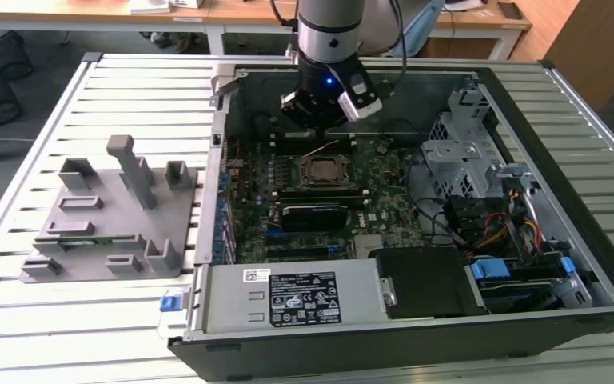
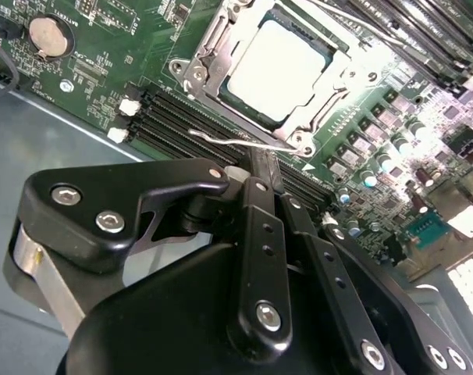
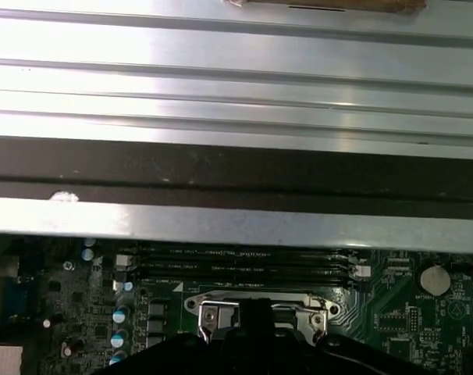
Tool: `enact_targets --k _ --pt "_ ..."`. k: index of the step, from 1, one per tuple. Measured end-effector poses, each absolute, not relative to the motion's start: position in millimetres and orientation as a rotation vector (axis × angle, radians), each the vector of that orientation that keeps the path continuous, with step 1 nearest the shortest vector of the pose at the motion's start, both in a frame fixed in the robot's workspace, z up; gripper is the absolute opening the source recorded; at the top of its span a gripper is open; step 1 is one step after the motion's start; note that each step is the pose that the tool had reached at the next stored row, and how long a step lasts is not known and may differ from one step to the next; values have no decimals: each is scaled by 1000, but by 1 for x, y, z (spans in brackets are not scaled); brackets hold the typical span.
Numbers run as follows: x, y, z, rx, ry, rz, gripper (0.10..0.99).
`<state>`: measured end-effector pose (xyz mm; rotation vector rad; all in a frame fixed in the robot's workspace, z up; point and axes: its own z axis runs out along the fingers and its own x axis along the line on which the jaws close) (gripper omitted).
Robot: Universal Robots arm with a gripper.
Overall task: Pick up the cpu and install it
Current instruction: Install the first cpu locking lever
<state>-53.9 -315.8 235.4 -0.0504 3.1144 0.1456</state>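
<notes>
Hovering over the open computer case (image 1: 563, 240), the claw (image 2: 261, 168) has its fingers pressed together, pinching nothing. The cpu (image 2: 277, 66) sits seated in its socket on the motherboard (image 1: 392, 184), just beyond the fingertips, apart from them. Memory slots (image 2: 190, 125) run alongside. At nine o'clock in the exterior view, a grey fixture (image 1: 115, 216) rests on the slatted worktop (image 1: 29, 320).

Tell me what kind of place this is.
Probably a robotics lab bench for PC assembly: an opened computer case lies on a slatted aluminium table, beside a grey fixture block, with desks behind.
</notes>
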Motion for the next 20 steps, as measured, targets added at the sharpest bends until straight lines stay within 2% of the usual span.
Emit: enact_targets --k 20 --pt "-46 -310 223 -51 3115 144 106"
